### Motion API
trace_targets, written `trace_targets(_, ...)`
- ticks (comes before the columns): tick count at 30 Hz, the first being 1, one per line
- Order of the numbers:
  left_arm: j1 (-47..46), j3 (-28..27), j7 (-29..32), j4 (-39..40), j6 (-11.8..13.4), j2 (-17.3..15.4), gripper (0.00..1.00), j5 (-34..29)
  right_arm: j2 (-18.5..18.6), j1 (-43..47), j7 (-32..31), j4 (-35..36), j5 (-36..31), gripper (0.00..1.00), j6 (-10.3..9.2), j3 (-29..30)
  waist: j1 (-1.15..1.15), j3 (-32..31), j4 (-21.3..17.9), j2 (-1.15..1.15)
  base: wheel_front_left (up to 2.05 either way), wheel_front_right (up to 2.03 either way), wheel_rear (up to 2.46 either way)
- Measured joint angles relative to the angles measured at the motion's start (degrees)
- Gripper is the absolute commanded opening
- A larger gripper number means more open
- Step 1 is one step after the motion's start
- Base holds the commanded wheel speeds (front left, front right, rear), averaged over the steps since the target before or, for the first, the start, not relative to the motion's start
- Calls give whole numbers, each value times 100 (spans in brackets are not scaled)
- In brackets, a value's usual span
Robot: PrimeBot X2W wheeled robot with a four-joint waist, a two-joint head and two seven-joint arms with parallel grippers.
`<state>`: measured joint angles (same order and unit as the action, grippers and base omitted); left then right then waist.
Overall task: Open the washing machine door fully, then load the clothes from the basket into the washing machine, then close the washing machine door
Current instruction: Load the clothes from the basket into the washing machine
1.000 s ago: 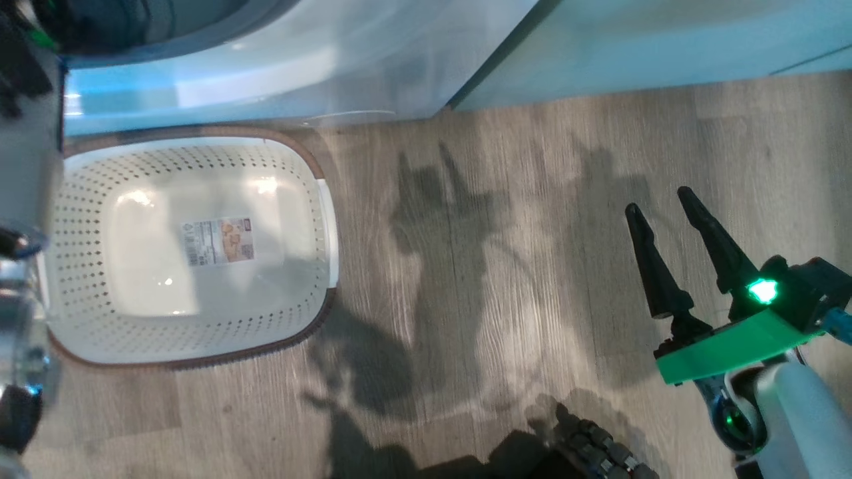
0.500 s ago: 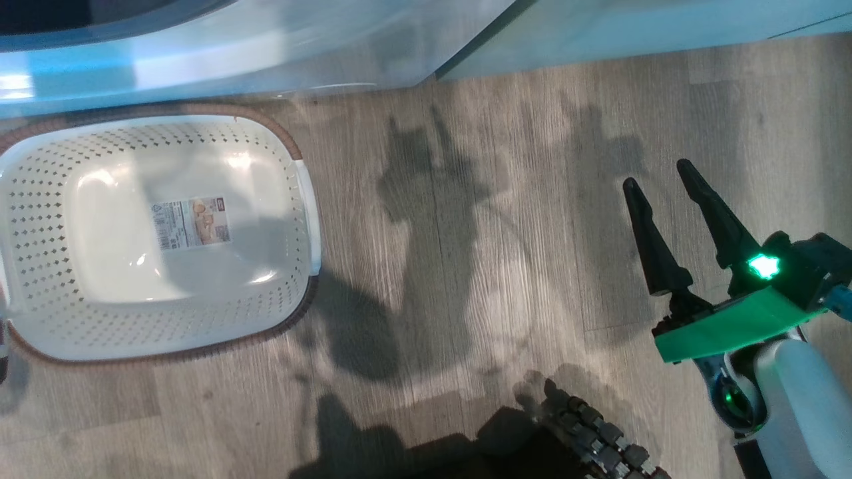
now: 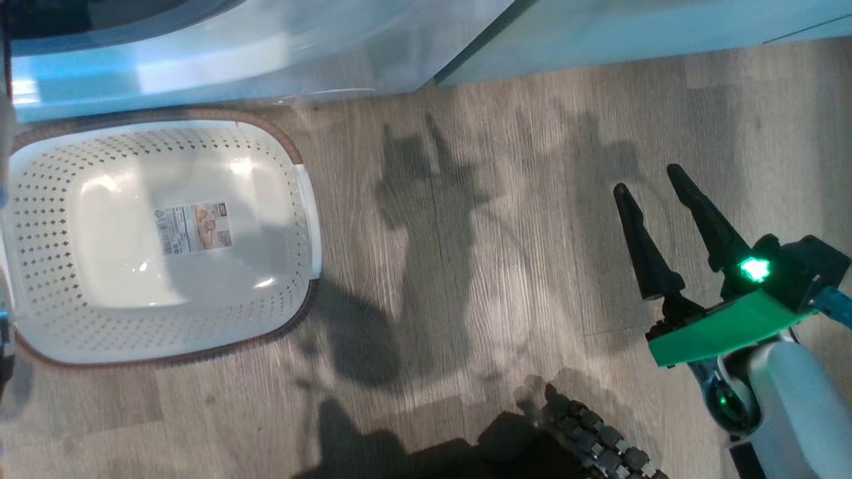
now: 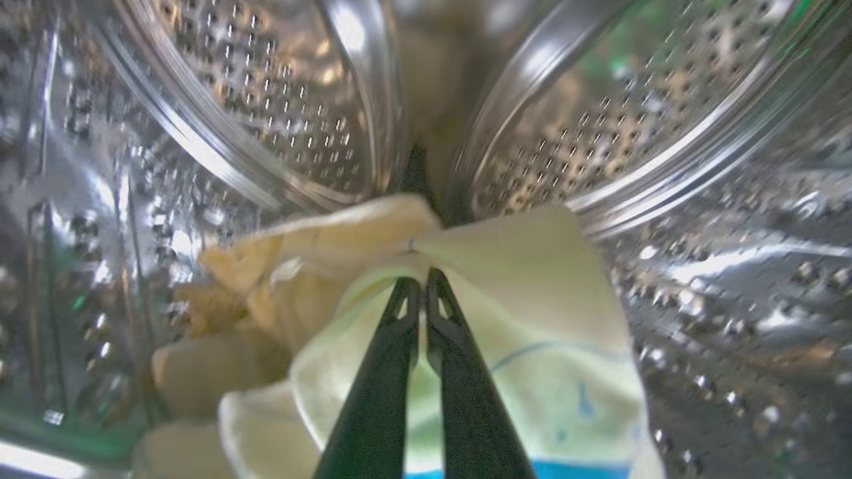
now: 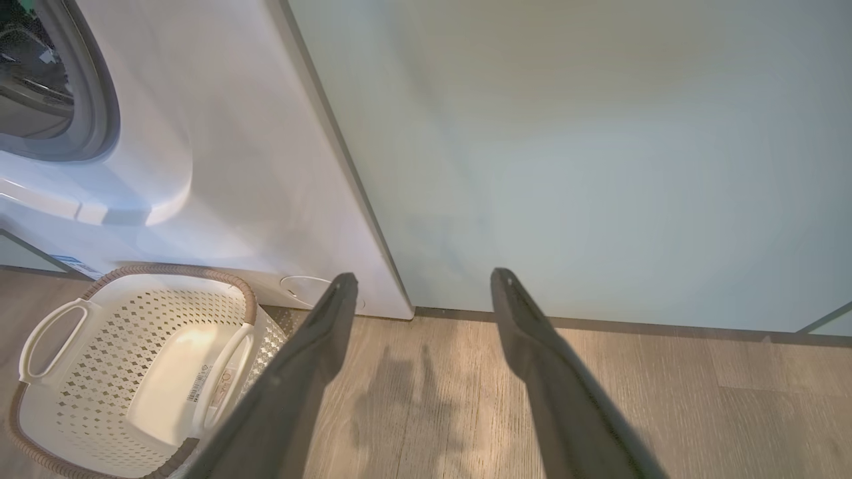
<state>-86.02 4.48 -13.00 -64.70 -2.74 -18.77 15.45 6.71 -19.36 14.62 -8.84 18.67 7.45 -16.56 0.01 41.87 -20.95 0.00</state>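
Inside the washing machine's steel drum [image 4: 665, 100], my left gripper [image 4: 418, 278] is shut, its tips pinching a fold of the clothes [image 4: 532, 279], cream-yellow cloth with a blue patch. More cream clothes [image 4: 213, 359] lie lower left in the drum. The basket [image 3: 40, 266] stands on the floor with nothing in it but a label sticker [image 3: 193, 228]. It also shows at the lower left [image 5: 173, 269] of the right wrist view. The white washing machine [image 3: 266, 46] rises just behind it; its grey-gasketed opening [image 5: 100, 100] shows. My right gripper [image 3: 647, 179] hangs open over bare floor [image 5: 424, 278]. The door is out of view.
A pale green cabinet [image 5: 599, 166] stands right of the washer, meeting the wood floor [image 3: 466, 266]. A dark ribbed part of the robot's base [image 3: 592, 439] sits at the bottom edge. Shadows of the arms fall across the floor between basket and right gripper.
The head camera has shifted, so the basket's left side is now uncovered by the blurred arm that hid it. The right gripper stays open in about the same pose.
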Motion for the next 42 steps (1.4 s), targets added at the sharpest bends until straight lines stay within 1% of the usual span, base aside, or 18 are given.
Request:
trace_targets(1,-10,16,20,-129,20,10,100,0,0,0,0,-13,0,100,0,-4,0,-17,2,0,0,0,0)
trace_targets(4,-107,112,179,-497,37,46,100,0,1,1,0,-44,0,100,0,-15,-1,-94,8,0,0,0,0)
trace_targets(7,-172,141,259,-692,29,107,100,0,3,3,0,-56,0,100,0,-13,-1,-197,19,0,0,0,0)
trace_targets(12,-127,169,300,-854,-71,219,100,2,11,30,0,-83,0,100,0,11,-1,-425,65,0,0,0,0)
trace_targets(21,726,197,162,-975,-370,503,100,278,43,363,0,-153,0,100,0,127,-1,-1071,249,0,0,0,0)
trace_targets(28,1590,411,-57,-956,-447,739,100,280,91,570,0,-182,0,100,0,180,-1,-1628,416,0,0,0,0)
trace_targets(32,2045,530,-121,-735,-468,803,100,374,165,800,0,-199,0,100,0,225,-1,-1938,518,0,0,0,0)
trace_targets(35,2446,684,-140,-410,-469,837,100,465,203,907,0,-207,0,100,0,275,-1,-2142,601,0,0,0,0)
trace_targets(39,3125,861,-147,389,-471,797,100,661,219,1014,0,-208,0,100,0,358,-1,-2370,721,0,0,0,0)
trace_targets(42,3680,831,-148,1017,-471,635,100,765,220,1111,0,-207,0,100,0,408,-1,-2528,805,0,0,0,0)
